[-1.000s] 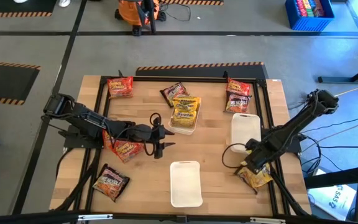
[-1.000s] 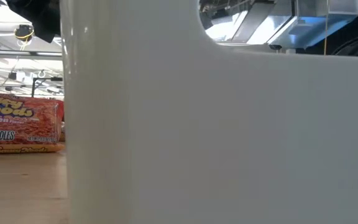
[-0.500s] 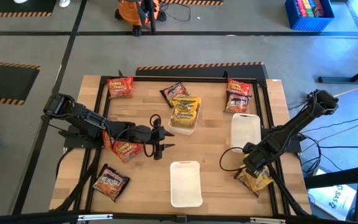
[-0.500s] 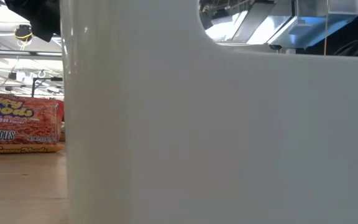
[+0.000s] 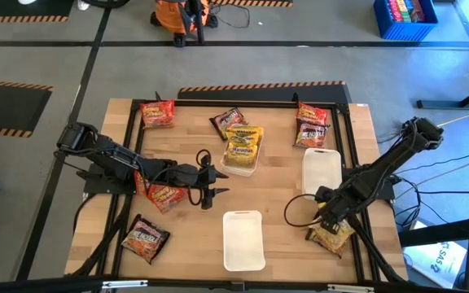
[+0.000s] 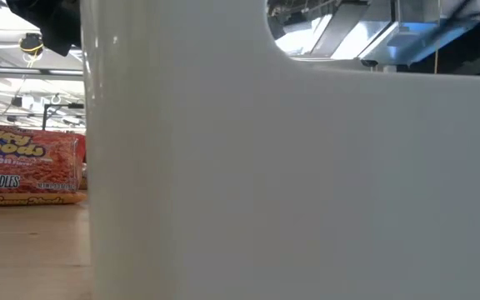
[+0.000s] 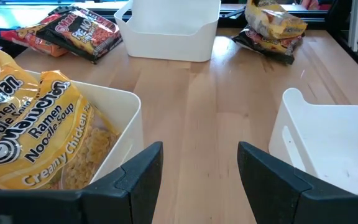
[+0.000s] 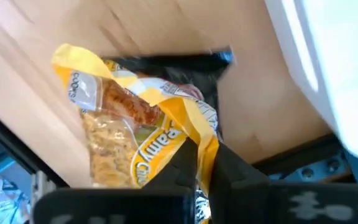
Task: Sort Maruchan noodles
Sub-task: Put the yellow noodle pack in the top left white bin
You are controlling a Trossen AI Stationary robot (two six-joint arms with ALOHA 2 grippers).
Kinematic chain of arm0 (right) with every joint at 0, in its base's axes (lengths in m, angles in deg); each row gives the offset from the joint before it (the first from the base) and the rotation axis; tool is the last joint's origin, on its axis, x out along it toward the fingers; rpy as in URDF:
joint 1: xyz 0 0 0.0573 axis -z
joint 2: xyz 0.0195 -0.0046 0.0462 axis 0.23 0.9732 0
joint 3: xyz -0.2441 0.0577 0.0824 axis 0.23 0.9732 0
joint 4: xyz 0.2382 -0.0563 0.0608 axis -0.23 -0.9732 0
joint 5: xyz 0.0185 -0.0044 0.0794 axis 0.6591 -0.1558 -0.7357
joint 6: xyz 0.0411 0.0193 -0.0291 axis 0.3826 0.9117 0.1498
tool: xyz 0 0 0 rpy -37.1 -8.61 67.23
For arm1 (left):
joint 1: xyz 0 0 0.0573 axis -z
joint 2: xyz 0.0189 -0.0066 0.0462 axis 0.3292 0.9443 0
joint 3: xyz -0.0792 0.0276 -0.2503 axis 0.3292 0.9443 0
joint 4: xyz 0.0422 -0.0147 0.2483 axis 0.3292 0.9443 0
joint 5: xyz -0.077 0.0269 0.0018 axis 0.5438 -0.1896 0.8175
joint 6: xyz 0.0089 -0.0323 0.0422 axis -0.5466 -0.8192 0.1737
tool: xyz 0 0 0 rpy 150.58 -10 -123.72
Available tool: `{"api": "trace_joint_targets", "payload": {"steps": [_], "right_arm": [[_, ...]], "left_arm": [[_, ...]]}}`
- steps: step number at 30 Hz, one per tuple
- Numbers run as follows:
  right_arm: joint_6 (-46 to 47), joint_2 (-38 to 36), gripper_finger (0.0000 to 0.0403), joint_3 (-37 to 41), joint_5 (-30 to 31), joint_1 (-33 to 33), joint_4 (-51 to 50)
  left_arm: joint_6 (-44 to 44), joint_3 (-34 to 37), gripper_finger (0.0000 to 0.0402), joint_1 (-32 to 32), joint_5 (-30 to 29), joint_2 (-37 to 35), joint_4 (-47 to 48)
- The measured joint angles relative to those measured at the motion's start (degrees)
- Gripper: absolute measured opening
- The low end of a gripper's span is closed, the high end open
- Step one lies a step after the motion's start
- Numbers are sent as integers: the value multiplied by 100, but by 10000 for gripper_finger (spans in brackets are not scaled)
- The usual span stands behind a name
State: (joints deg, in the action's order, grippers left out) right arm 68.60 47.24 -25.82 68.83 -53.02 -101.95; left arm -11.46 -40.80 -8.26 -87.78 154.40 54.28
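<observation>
Wooden table [image 5: 283, 171]: right gripper [image 5: 326, 226] clenched on yellow noodle packet [image 5: 332, 237]; left gripper [image 5: 210, 185] released, idle. Should lift straight, keeping crinkly edge pinched, clear of tray [image 5: 321, 172] beside it.

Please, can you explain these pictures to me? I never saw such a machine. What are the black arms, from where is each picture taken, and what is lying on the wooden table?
You see two dark robot arms at a wooden table. One picture looks straight down from above, one looks level across the table top and is mostly blocked by a white plastic tray, and two come from small cameras on the wrists.

On the table lie crinkly plastic ramen packets in yellow, red and dark colours, and three white trays. One tray near the middle already holds a yellow packet.

The right gripper, near the table's right front corner, is shut on a yellow creamy chicken packet; a dark packet lies beneath it. The left gripper is open, holds nothing, and hovers left of the middle.
</observation>
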Motion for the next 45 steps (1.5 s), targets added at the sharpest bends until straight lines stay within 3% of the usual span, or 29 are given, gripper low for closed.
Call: {"api": "trace_joint_targets", "payload": {"steps": [9,19,29,39,45], "right_arm": [[-467,-2,1,-527,1175,19,-106],[-1383,17,0,-570,2684,640,441],[-2854,108,0,-568,3654,1386,1741],[-4137,343,0,-568,3711,2063,2970],[-4527,611,0,-563,3579,2231,3354]], "left_arm": [[-4,0,200,0,0,0,-26],[-449,-4,202,-27,-229,0,-231],[-1097,-139,266,-211,9,2,-212],[-936,-746,288,-212,-8,172,34],[-745,-1363,288,-216,2,732,-11]]}}
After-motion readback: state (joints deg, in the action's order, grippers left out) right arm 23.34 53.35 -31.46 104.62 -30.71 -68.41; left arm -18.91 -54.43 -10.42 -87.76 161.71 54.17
